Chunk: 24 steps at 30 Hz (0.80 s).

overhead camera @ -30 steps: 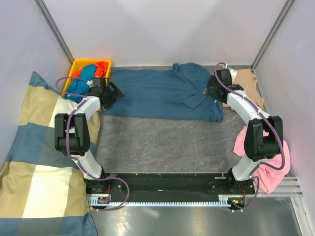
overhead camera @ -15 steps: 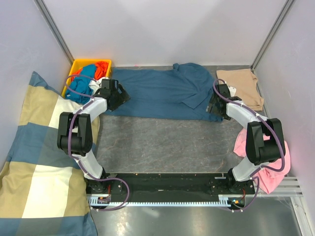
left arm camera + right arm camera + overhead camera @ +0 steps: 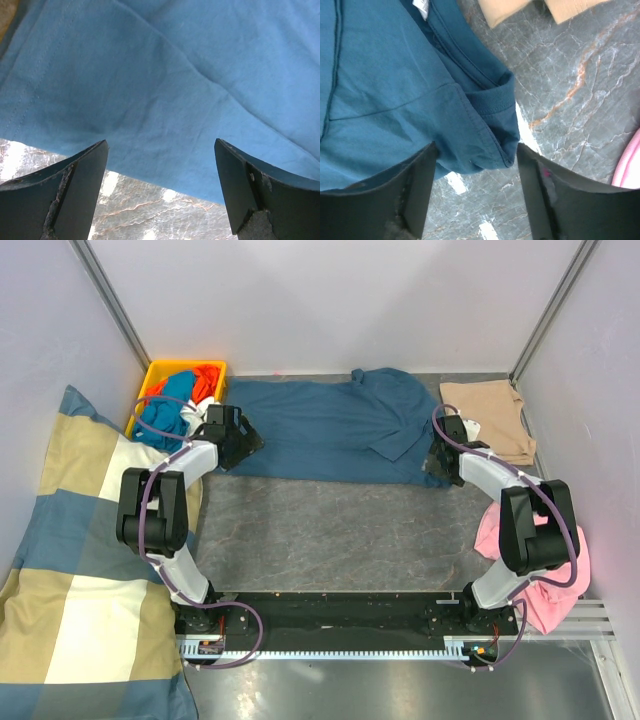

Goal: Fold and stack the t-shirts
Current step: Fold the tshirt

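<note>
Cushion (image 3: 80, 570) left. Teal shirt (image 3: 320, 430) spread far middle; tan shirt (image 3: 490, 420) folded far right. Yellow bin (image 3: 165, 367) far left holds teal and orange clothes (image 3: 175, 400). Left gripper (image 3: 160, 145) wide open over teal hem; right gripper (image 3: 476, 146) open, straddling its near-right corner; both hold nothing.

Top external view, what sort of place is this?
Most likely a robot test cell, not a home: white panel walls enclose a marbled grey table, a left arm and right arm are bolted to its near edge, and a yellow bin of clothes waits beside the dark teal t-shirt.
</note>
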Each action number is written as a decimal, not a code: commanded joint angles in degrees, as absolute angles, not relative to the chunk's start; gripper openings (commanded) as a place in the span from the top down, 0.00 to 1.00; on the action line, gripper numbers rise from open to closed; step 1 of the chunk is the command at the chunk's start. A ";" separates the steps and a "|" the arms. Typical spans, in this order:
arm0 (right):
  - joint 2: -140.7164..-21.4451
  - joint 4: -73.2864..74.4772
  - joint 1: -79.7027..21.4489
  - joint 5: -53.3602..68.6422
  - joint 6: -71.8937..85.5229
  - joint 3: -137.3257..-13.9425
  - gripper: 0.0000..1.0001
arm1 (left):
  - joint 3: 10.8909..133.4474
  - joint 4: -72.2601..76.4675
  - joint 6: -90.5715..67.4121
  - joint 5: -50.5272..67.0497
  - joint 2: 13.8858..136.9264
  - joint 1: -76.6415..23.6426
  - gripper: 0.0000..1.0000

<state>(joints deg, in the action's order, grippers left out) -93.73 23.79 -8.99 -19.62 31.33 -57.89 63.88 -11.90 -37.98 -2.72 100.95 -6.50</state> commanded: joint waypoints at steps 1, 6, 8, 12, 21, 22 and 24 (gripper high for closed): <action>-95.01 21.18 -8.88 -21.27 32.08 -57.75 0.40 | 62.76 -11.25 -36.91 -3.60 98.97 -6.42 0.06; -96.50 20.04 -8.44 -21.80 31.91 -56.95 0.53 | 61.88 -11.51 -37.09 -4.04 98.00 -6.42 0.06; -97.03 19.43 -8.18 -21.80 31.99 -56.34 0.57 | 61.53 -11.60 -37.09 -4.22 97.91 -6.42 0.06; -97.91 18.72 -7.74 -21.27 31.82 -55.64 0.74 | 61.17 -11.86 -37.26 -4.39 97.82 -6.42 0.06; -96.33 27.93 -6.50 -22.06 36.56 -55.02 1.00 | 60.21 -15.11 -38.14 -6.50 95.98 -6.42 0.06; -96.33 30.56 -6.50 -22.06 37.08 -54.93 1.00 | 60.12 -15.64 -38.41 -6.76 95.72 -6.42 0.06; -96.07 32.86 -6.50 -22.50 37.79 -54.49 1.00 | 59.59 -16.52 -38.58 -7.47 94.23 -6.33 0.06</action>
<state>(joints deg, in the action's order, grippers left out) -97.19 23.03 -6.90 -20.86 35.40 -55.53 60.38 -14.55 -38.04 -4.58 98.83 -6.50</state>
